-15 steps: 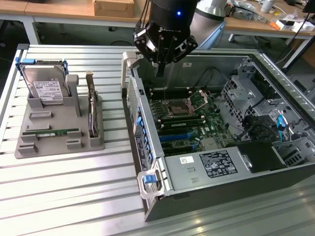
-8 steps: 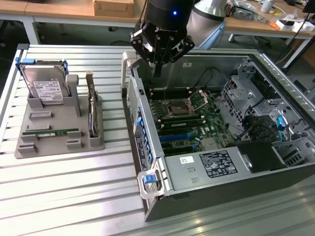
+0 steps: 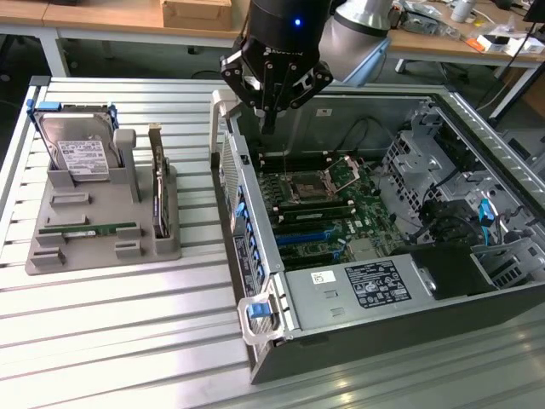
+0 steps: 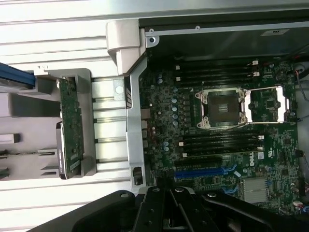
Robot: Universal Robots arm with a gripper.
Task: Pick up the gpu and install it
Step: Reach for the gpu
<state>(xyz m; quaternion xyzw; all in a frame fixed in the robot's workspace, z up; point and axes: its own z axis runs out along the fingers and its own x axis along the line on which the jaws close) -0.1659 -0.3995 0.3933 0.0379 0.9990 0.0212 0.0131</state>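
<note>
Where the arm enters at the upper middle of the exterior view, the claw is seen hanging over the upper left corner of the open case. Its fingers are drawn together to a point, and nothing is held between them. In the wrist view the claw is likewise shown closed and empty, above the motherboard and close to the blue slot.

The gpu is found in the exterior view's left half. It is stood on its long edge in a slot of the grey holder, which is laid on the ribbed bench. The card is well apart from the claw and is not touched by it. In the wrist view the gpu is seen edge-on in the holder, near the outside of the case wall, with a strip of bench between them.

A hard drive with a white label is propped at the holder's upper left. A green memory stick is stood on its edge across the holder's lower part. Inside the case, the motherboard is exposed at the centre of the exterior view, with the CPU socket near its middle and blue slots just below the socket.
</note>
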